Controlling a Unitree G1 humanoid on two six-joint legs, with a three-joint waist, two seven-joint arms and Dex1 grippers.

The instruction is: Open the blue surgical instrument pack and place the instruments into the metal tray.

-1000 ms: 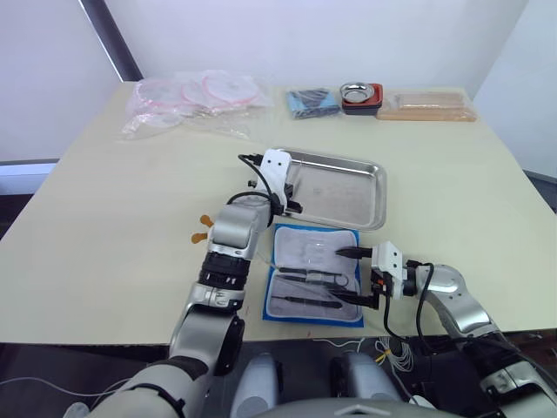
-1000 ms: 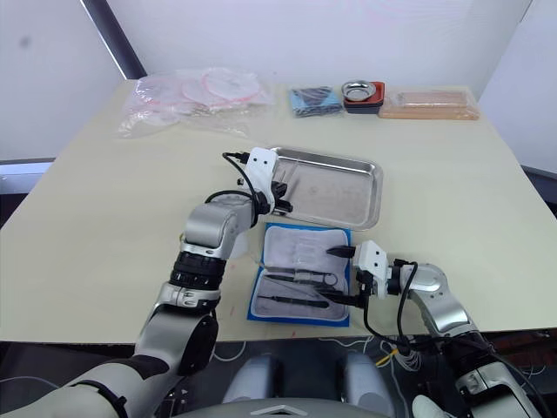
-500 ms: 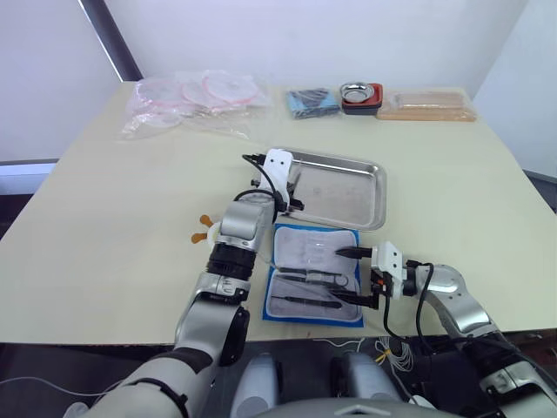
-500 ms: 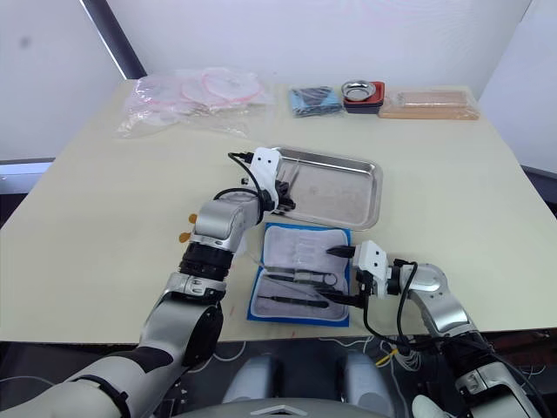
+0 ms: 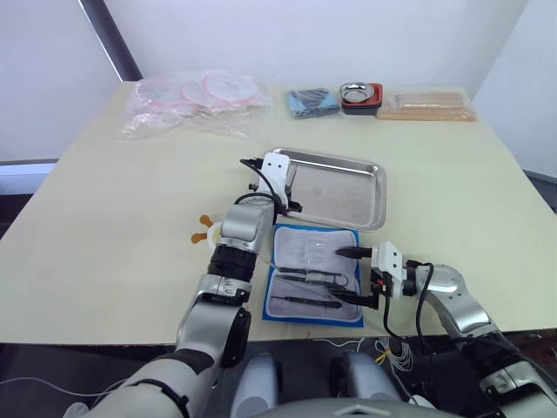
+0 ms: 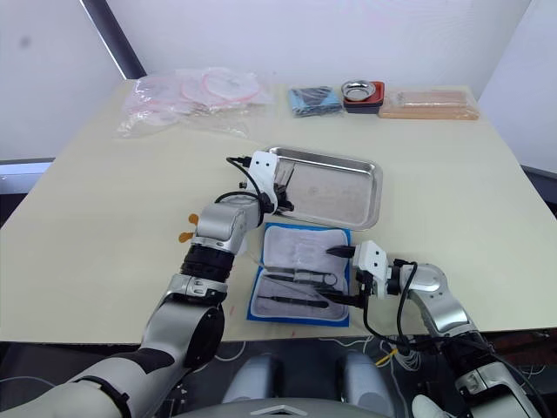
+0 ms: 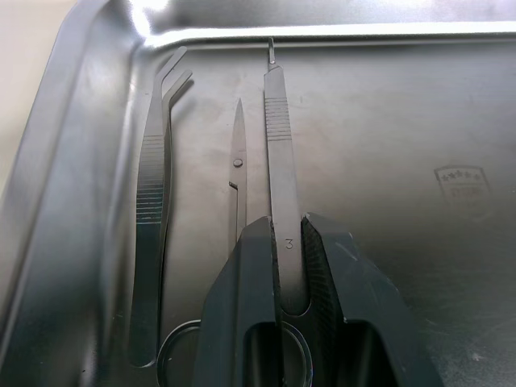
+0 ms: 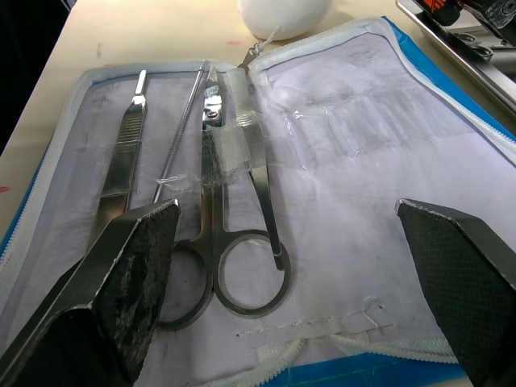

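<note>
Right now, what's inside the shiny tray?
In the tray lie bent tweezers and scissors. The left gripper holds a scalpel handle over them. Its fingers cover part of the scissors' rings.

A broad pale cream table (image 5: pixel 104 218) took up most of the room in sight, its top smooth and evenly lit, with soft shadows only. Behind it rose plain white walls (image 5: pixel 348 35), and a dark slanted post or frame (image 5: pixel 109 39) (which of the two could not be told) ran down to the table's far left corner. On the left, past the table's edge, a grey ledge (image 5: pixel 26 165) showed below the wall. The floor under the near edge was dark (image 5: pixel 52 366), with thin pale cables lying across it. At the right a pale wall panel (image 5: pixel 526 87) met the table's far right side.
</note>
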